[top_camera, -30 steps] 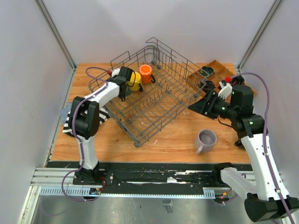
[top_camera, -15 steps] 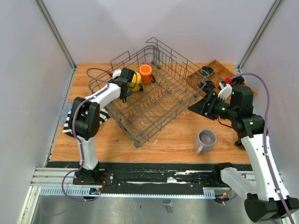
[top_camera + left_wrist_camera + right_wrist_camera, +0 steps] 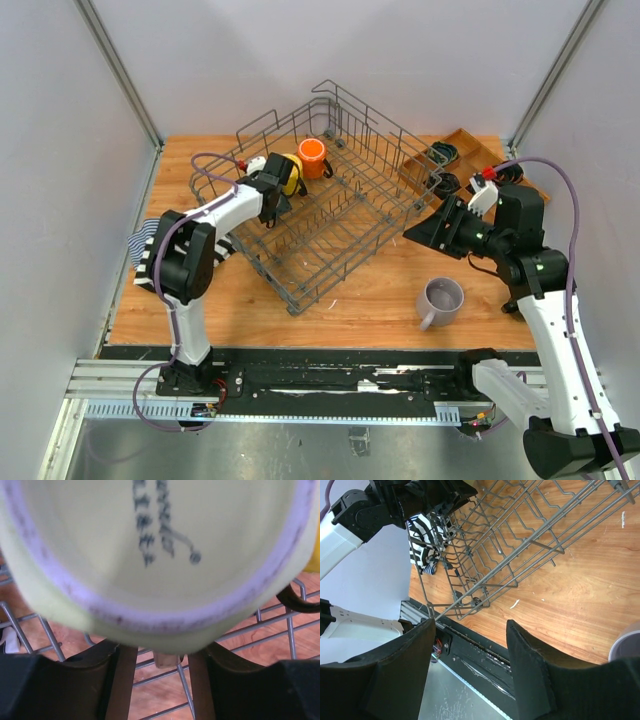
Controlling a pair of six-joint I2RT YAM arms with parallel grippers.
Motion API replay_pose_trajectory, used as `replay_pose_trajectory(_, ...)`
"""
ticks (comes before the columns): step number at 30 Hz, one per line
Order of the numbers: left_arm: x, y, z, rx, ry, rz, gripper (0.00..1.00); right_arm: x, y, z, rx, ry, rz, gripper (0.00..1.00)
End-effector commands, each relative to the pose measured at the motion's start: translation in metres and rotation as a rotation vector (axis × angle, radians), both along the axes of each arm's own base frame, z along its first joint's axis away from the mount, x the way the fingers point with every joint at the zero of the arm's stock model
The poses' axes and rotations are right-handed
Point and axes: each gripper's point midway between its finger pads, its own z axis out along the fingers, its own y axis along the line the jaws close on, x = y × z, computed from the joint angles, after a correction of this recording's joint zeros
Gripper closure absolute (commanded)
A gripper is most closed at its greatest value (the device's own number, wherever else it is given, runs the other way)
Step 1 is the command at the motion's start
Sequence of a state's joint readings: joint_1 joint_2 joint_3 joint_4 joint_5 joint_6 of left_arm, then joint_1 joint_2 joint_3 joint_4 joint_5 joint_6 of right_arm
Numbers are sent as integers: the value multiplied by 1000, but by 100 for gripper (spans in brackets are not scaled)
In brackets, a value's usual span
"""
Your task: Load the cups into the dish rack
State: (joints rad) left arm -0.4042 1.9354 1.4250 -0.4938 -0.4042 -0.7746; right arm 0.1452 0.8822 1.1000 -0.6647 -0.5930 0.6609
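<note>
Logging progress: the orange mug (image 3: 312, 153) and yellow mug (image 3: 291, 170) sit inside the dish rack (image 3: 345, 235). We see a pale yellow mug (image 3: 160, 555) over the rack wires, right against the left end effector (image 3: 160, 655); whether it is held or released, we cannot tell. The lavender mug (image 3: 440, 298) and black mug (image 3: 443, 184) remain on the table (image 3: 380, 300). The right end effector (image 3: 470, 630) gapes, holding nothing. Dark scribbled marks on the pale yellow mug are unreadable.
</note>
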Motion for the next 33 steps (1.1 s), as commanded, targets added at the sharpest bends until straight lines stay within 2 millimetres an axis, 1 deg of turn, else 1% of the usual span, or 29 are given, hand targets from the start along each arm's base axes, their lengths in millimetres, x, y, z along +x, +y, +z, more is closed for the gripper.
replay_pose_trajectory(1, -5, -5, 18, -30, -44, 6, 53, -2, -9, -4, -41, -10, -24, 40)
replay_pose_trajectory(5, -9, -6, 29, -44, -72, 6, 51, -4, -16, -12, -89, 14, -42, 38)
replay_pose_trajectory(10, -9, -7, 63, -65, -145, -7, 47, -9, -32, -25, -182, 65, -82, 36)
replay_pose_trajectory(13, -9, -9, 83, -81, -186, -18, 46, -12, -41, -33, -233, 94, -114, 33)
replay_pose_trajectory(16, -10, -10, 102, -99, -222, -36, 46, -17, -56, -43, -292, 139, -174, 30)
replay_pose_trajectory(22, -18, -15, 144, -134, -288, -101, 44, -28, -82, -55, -403, 206, -256, 27)
replay_pose_trajectory(26, -27, -18, 177, -158, -339, -174, 43, -39, -92, -65, -413, 228, -300, 26)
replay_pose_trajectory(30, -45, -25, 208, -202, -389, -263, 43, -49, -103, -72, -450, 255, -325, 26)
replay_pose_trajectory(33, -59, -33, 221, -237, -394, -341, 43, -57, -118, -76, -499, 294, -374, 26)
